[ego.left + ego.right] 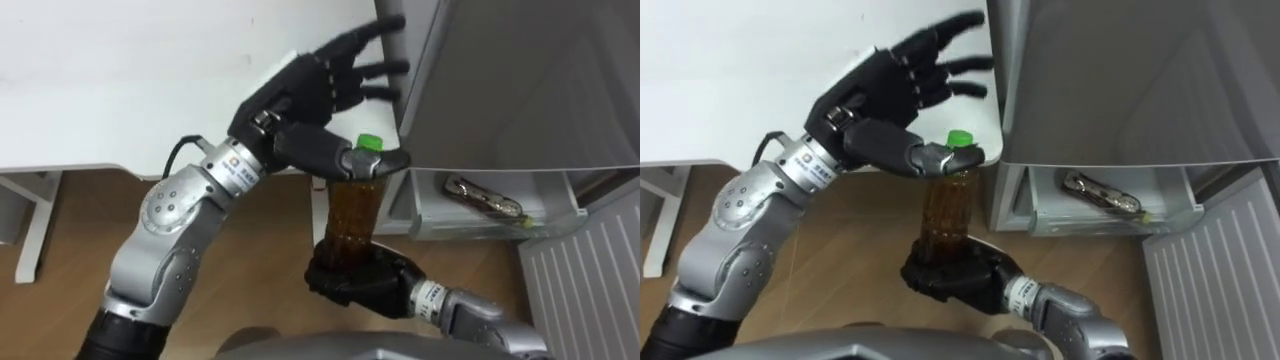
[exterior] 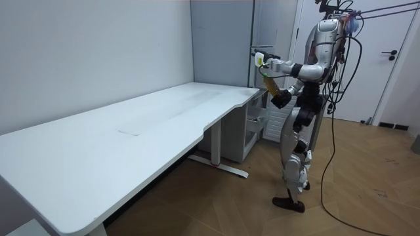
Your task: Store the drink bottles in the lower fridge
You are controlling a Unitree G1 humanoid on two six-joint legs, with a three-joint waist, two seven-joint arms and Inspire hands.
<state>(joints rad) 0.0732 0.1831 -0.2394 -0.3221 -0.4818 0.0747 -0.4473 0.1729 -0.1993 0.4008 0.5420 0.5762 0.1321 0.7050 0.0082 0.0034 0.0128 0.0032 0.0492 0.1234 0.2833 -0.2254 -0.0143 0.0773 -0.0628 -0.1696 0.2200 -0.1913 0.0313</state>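
- Stance: the robot stands at the end of the white tabletop (image 1: 120, 70), facing the grey fridge (image 1: 520, 80). In the room view both arms are raised in front of its chest.
- Bottle (image 1: 352, 215): clear plastic, amber drink, green cap (image 1: 370, 142). It is upright in the air, just beside the fridge's door edge and above the wood floor. It is not yet in the fridge.
- Right hand (image 1: 355, 280): fingers are curled firmly round the bottle's lower part, carrying it from below.
- Left hand (image 1: 300, 95): fingers are stretched straight toward the fridge door edge, and you cannot tell whether the tips touch it. The thumb lies across the bottle's neck just under the cap, but the hand is opening and moving away.
- Below the grey front, a clear shelf (image 1: 560, 222) shows with a small packet (image 1: 485, 195) lying on it.
- Handling (judged): the drink reaches the shoulder, so expect moderate weight sitting low. The walls are thin and will give under a hard squeeze. The smooth plastic may slip, and the liquid will slosh if you tip it fast.
- Where to hold (judged): the present wrap round the lower body looks sound. The neck under the cap is the stiffest part if you need a second hold.
- Risk (judged): the thumb pushing at the top could lever the bottle against the base hold. Take the left hand clear before you lower the bottle.
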